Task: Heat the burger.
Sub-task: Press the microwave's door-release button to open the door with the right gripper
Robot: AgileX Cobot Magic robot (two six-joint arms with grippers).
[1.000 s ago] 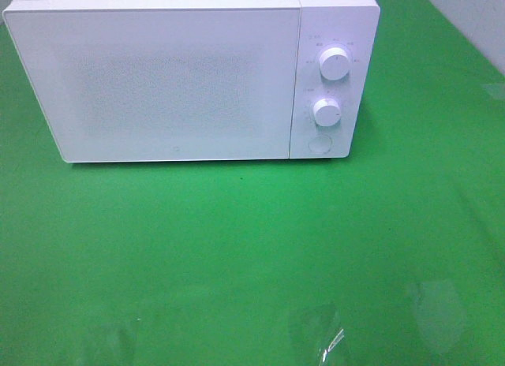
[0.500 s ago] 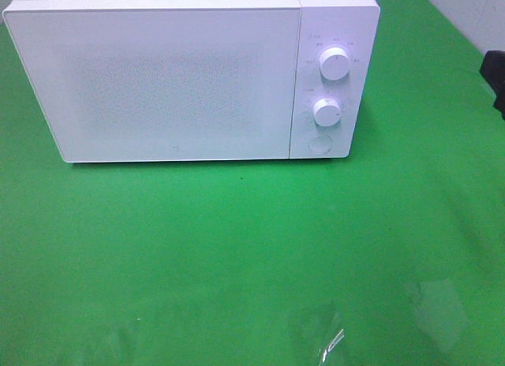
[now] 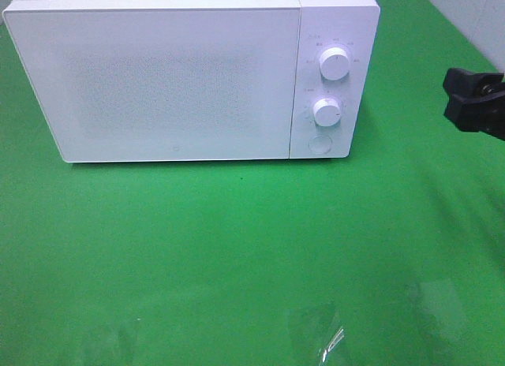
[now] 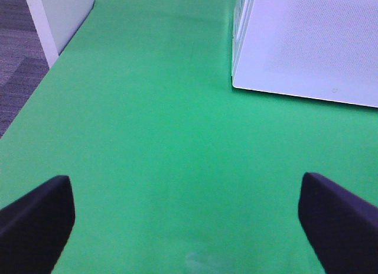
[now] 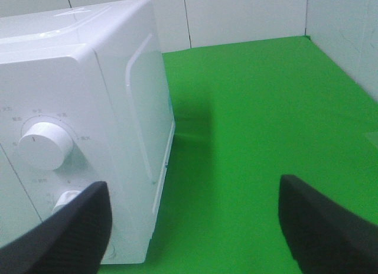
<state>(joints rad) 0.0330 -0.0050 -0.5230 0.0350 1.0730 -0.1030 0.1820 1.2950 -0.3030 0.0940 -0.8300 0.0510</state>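
Two round white knobs (image 3: pixel 334 64) above a flat round button (image 3: pixel 319 143) on a boxy, glossy white microwave (image 3: pixel 173 82), upper left of the high view, door finely speckled. Smooth green tabletop (image 3: pixel 237 248). Blunt black left fingers (image 4: pixel 35 224) and right fingers (image 5: pixel 328 227) spread wide, grasping nothing. No sight of burger; cannot tell where.

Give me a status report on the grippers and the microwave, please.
Left gripper open, empty. Right gripper open, empty, right of microwave. Burger not in view. Microwave door shut.
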